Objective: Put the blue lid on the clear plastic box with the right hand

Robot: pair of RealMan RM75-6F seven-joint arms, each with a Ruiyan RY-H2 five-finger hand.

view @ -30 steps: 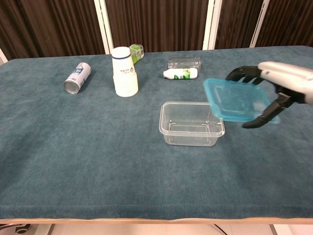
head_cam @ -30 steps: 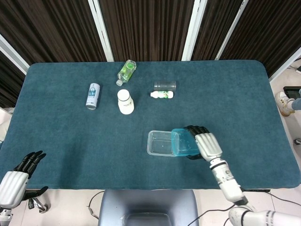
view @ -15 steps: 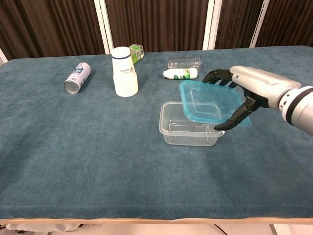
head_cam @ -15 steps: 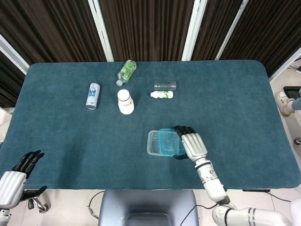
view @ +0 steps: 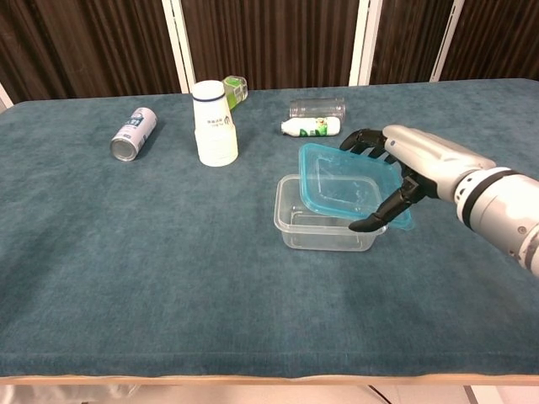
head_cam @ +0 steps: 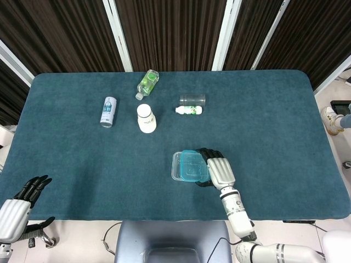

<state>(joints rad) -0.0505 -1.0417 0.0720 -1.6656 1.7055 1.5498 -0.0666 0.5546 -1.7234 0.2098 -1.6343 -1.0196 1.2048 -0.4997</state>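
Observation:
The clear plastic box point(head_cam: 177, 166) point(view: 303, 228) stands open-topped on the teal table, near its front middle. The blue lid point(head_cam: 193, 166) point(view: 347, 183) hovers tilted just above the box and covers most of its right part. My right hand point(head_cam: 215, 167) point(view: 396, 168) grips the lid by its right edge, thumb on the near rim and fingers over the far rim. My left hand point(head_cam: 22, 198) hangs off the table's front left corner, fingers apart and holding nothing.
Farther back lie a silver can point(head_cam: 108, 111) point(view: 133, 133), a white cup stack point(head_cam: 146, 118) point(view: 213, 124), a green bottle point(head_cam: 147, 83), a small white bottle point(head_cam: 188, 110) point(view: 311, 127) and a clear jar point(head_cam: 192, 99) point(view: 317, 108).
My right hand has carried the blue lid leftward from beside the box's right end to above it. The left hand has barely shifted.

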